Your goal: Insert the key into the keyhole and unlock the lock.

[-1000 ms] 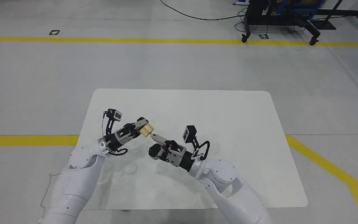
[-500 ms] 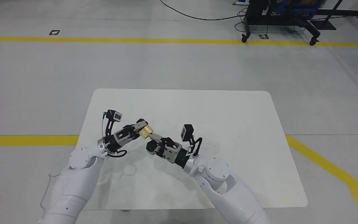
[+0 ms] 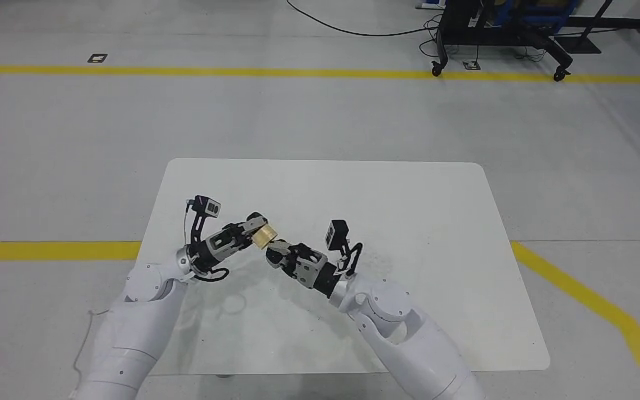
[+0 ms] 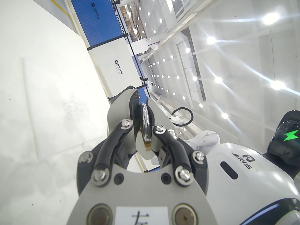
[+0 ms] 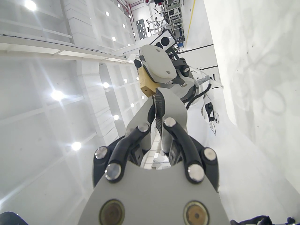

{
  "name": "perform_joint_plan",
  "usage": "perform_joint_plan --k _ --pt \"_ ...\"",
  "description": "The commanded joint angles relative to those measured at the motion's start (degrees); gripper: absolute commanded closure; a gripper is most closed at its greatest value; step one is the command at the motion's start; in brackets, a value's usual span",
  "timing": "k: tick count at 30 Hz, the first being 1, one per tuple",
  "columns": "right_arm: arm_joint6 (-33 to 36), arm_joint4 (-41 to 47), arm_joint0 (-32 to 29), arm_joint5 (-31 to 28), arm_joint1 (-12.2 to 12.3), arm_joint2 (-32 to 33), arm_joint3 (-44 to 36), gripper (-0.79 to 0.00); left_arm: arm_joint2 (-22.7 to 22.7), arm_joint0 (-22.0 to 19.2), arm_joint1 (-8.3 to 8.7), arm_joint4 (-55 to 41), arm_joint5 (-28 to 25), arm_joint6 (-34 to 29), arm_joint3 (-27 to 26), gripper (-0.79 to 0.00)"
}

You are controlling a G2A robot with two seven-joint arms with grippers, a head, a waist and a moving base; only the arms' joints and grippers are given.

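Observation:
A brass padlock (image 3: 264, 235) hangs above the white table (image 3: 420, 220), left of centre. My left gripper (image 3: 252, 228) is shut on it. In the left wrist view the silver shackle (image 4: 145, 122) sits clamped between the fingers (image 4: 121, 108), with a sliver of the brass body (image 4: 147, 144) beneath. My right gripper (image 3: 277, 250) is shut, and its tips (image 5: 157, 94) meet the lock's bottom face (image 5: 145, 83). The key is hidden between the pressed pads. The left gripper (image 5: 155, 66) covers the top of the lock in the right wrist view.
Both arms meet over the left half of the table, about midway from front to back. Bare tabletop spreads to the right and the back. A yellow floor line (image 3: 300, 71) runs beyond the table, and a wheeled stand (image 3: 500, 35) is far off.
The right gripper has moved left toward the padlock, closing the gap until its tips touch the lock. The left gripper with the lock has barely shifted.

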Motion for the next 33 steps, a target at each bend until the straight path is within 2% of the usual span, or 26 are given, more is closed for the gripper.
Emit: perform_joint_plan --k 1,3,7,11,14,21,33 --pt "0.97 0.91 -0.06 0.47 0.03 0.07 -0.04 0.000 0.07 -0.02 0.00 0.10 -0.01 -0.02 -0.02 0.000" --pt "2.61 3.20 -0.04 1.90 0.06 0.33 0.09 0.000 0.08 -0.04 0.00 0.14 -0.13 -0.03 -0.03 0.000" --pt "9.22 13.62 0.66 8.85 0.07 1.54 0.92 0.000 0.01 0.13 0.02 0.43 -0.94 -0.08 -0.29 0.000" --pt "11.38 22.78 1.39 14.04 0.02 3.51 2.05 0.000 -0.19 0.43 0.06 0.40 -1.63 -0.11 -0.50 0.000" --pt "12.17 25.72 1.94 16.15 0.10 4.32 2.63 0.000 -0.36 0.63 0.09 0.23 -1.98 -0.04 -0.64 0.000" --pt "11.44 25.65 1.97 15.77 0.33 4.57 2.38 0.000 -0.29 0.84 0.11 0.23 -1.90 0.06 -0.77 0.000" --pt "7.06 15.78 1.29 8.03 0.54 2.04 1.05 0.000 0.06 0.60 0.05 -1.35 -0.23 -0.67 -0.31 0.000"
